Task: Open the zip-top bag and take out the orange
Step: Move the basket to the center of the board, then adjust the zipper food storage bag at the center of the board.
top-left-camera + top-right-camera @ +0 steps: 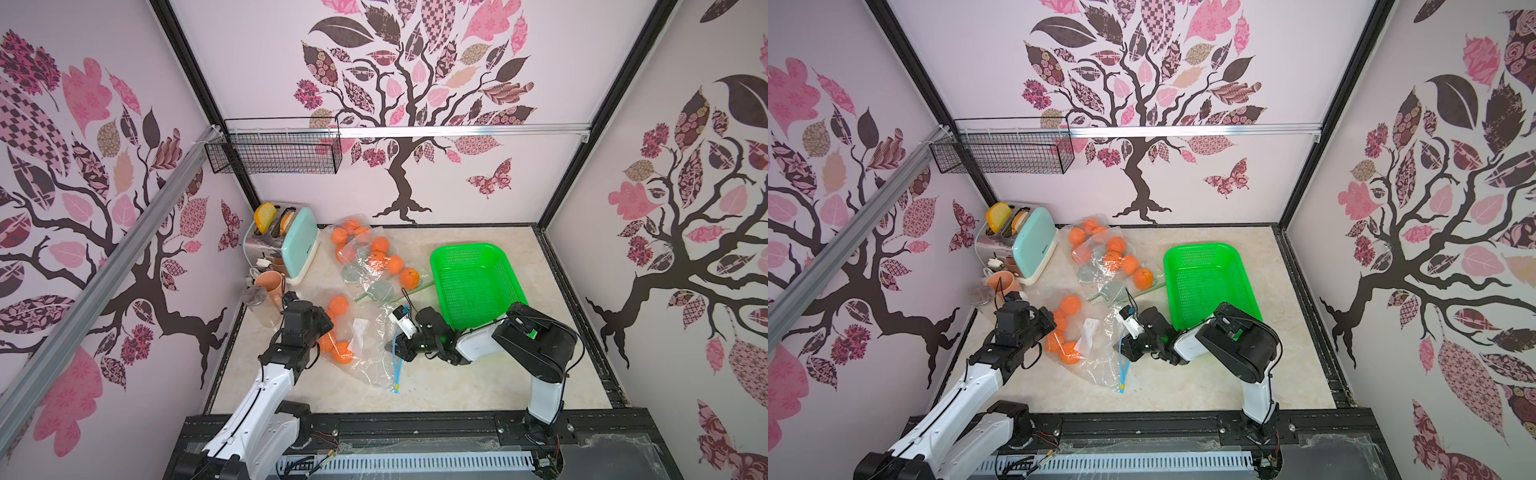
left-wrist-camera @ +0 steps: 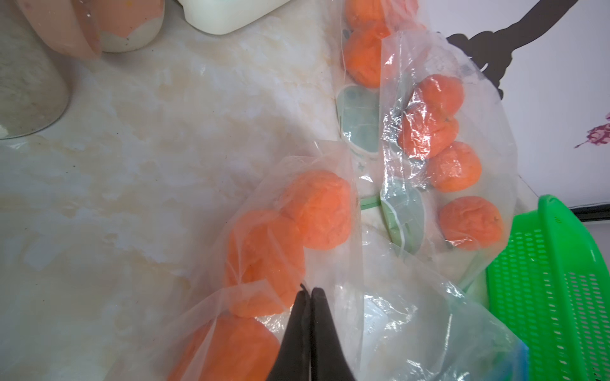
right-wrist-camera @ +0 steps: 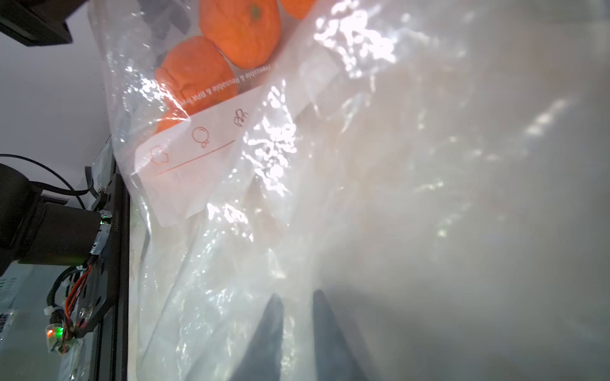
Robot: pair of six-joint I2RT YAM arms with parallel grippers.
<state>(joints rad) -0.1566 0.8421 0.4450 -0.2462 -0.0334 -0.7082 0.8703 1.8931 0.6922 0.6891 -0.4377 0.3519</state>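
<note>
three pale lilac walls (image 1: 257, 62) are seen around the workspace, each covered with a decal of a dark-trunked tree (image 1: 401, 166) bearing pink and patterned leaves. a butterfly decal (image 1: 490, 178) is placed beside the trunk on the back wall. the corners are marked by black posts (image 1: 189, 70). an aluminium rail (image 1: 457, 129) is run across the back wall, and a black wire basket (image 1: 274, 151) is hung at its left end. the floor of the cell is formed by a cream marble-patterned surface (image 1: 478, 382), edged at the front by a black slotted frame (image 1: 415, 428). everything is lit evenly.
</note>
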